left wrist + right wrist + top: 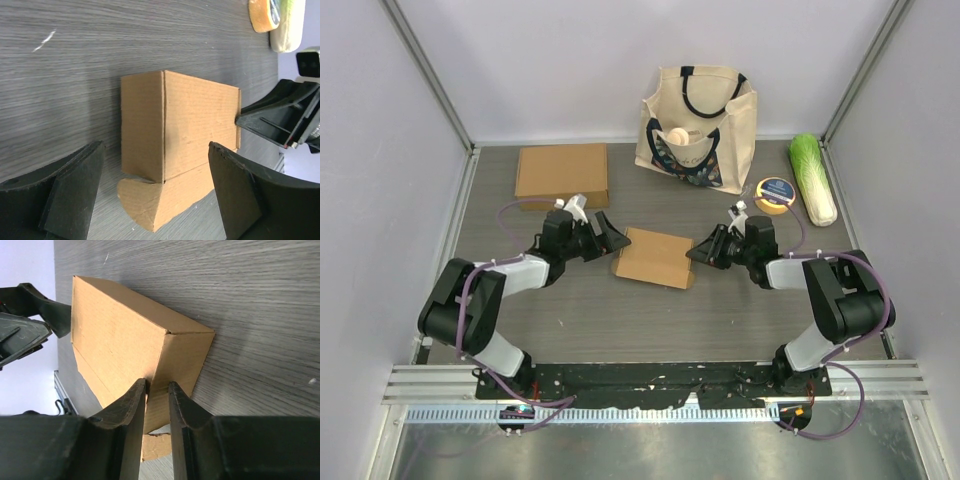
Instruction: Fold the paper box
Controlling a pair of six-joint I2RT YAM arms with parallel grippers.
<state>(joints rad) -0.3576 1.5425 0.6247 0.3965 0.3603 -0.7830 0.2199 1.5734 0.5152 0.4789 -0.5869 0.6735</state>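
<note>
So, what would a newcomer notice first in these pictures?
The paper box lies in the middle; the left gripper stands open at its left end, and the right gripper seems to pinch its right end. A canvas tote bag stands at the back wall, a green cabbage to its right.

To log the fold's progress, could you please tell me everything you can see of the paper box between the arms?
The paper box is plain brown corrugated cardboard, a low rectangular shell with creased edges, lying flat on the grey wood-grain table. Two rounded flaps stick out untucked. The right pincer nips one end wall; the open left pincer faces the opposite end, contact unclear.
</note>
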